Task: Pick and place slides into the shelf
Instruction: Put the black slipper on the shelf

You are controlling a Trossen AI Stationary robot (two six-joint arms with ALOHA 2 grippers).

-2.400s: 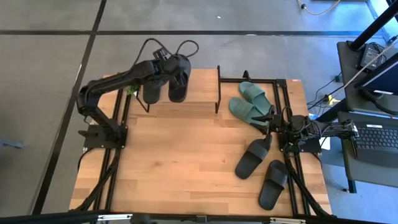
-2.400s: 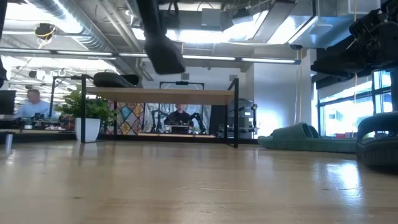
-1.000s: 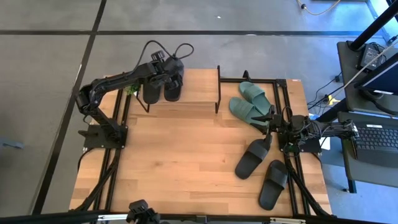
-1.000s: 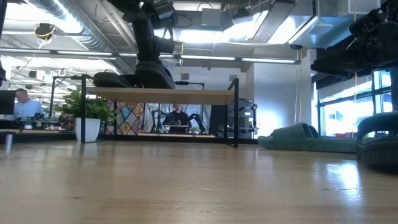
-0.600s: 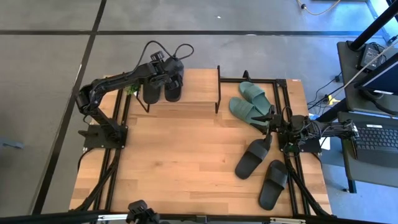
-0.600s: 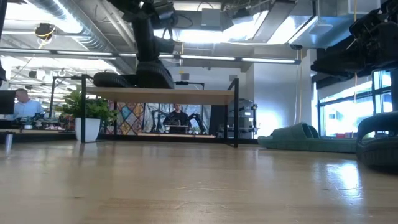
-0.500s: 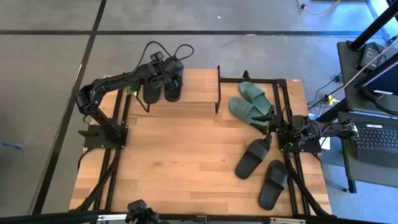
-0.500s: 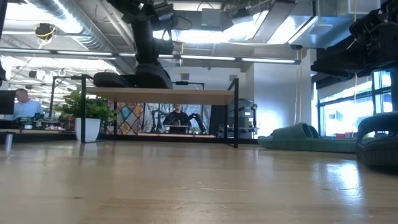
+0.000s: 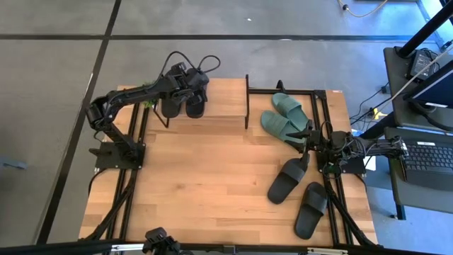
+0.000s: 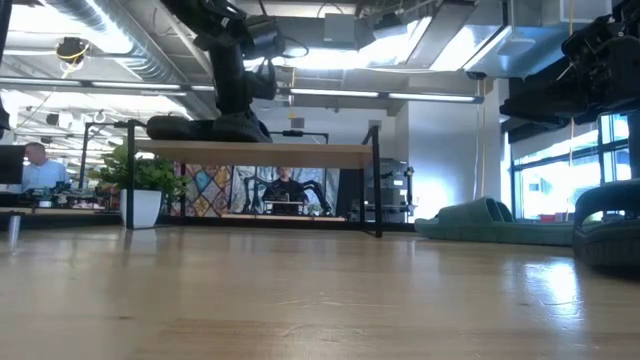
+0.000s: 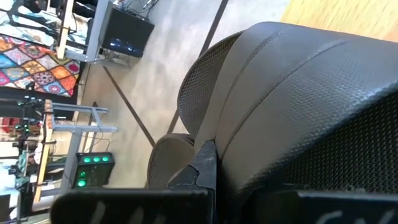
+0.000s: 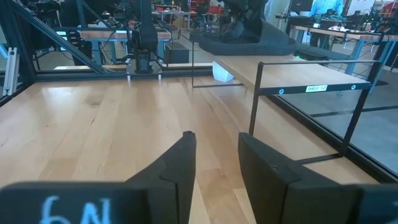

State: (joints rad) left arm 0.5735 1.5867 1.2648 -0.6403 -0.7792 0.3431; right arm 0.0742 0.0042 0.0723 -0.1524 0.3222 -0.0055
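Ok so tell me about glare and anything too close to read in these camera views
Low view: bright ceiling lights and the windows wash out, and the table shows a pale sheen near the teal slides. Left wrist view: a black slide fills much of the right half, so little else shows there. High view: even light, soft shadows under the shelf.

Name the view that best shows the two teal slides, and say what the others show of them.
The high view: both teal slides lie mostly visible side by side, right of the shelf. The low view shows them only edge-on at table level. Neither wrist view shows them.
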